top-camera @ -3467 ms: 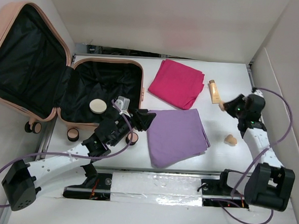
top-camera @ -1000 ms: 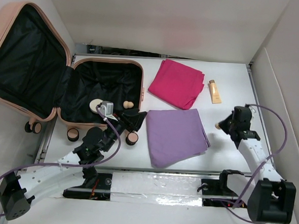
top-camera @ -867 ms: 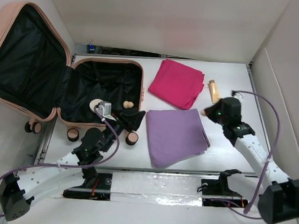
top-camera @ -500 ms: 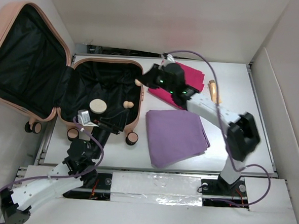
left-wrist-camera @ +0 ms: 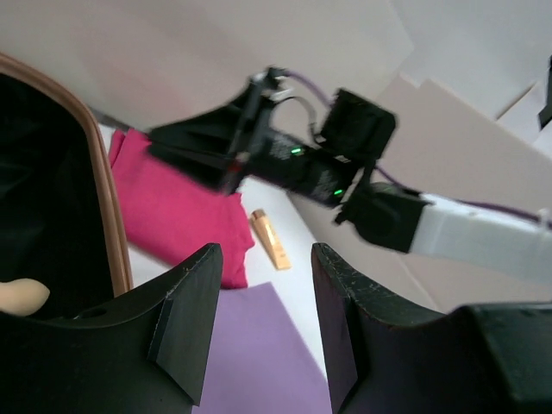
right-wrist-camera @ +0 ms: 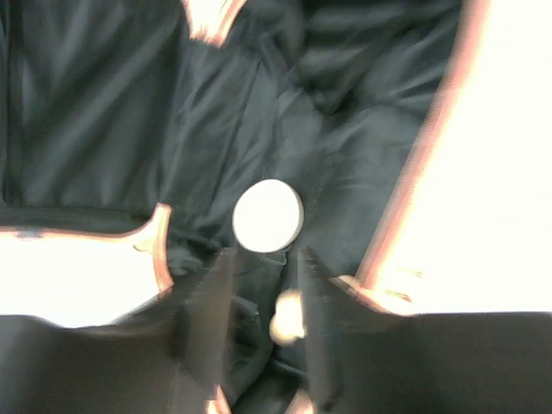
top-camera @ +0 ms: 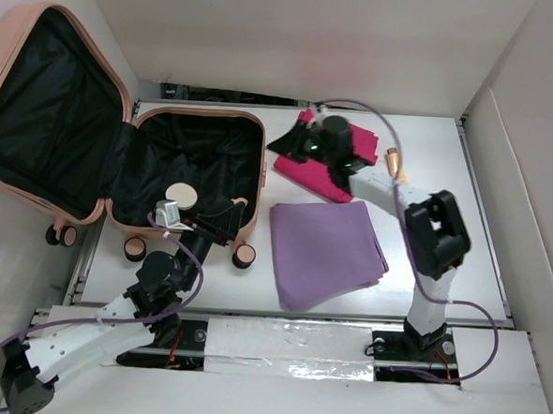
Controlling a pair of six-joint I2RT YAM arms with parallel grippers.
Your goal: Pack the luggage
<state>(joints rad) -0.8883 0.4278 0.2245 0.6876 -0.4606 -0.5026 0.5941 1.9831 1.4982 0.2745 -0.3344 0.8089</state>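
Observation:
The peach-pink luggage lies open at the left, its lid leaning back. On its black lining lie a white round disc and a small beige piece. My left gripper is open and empty over the luggage's front rim; in the left wrist view it looks out over the cloths. My right gripper hovers at the magenta cloth's left edge, beside the luggage, and looks open. The blurred right wrist view shows the disc and a beige piece on the lining below the jaws.
A folded magenta cloth lies right of the luggage, with a folded purple cloth in front of it. A beige tube lies right of the magenta cloth. White walls close in the table at the back and right.
My right arm swung from the table's right side across to the luggage with a beige piece, then drew back to the magenta cloth without it. My left arm moved a little to the left.

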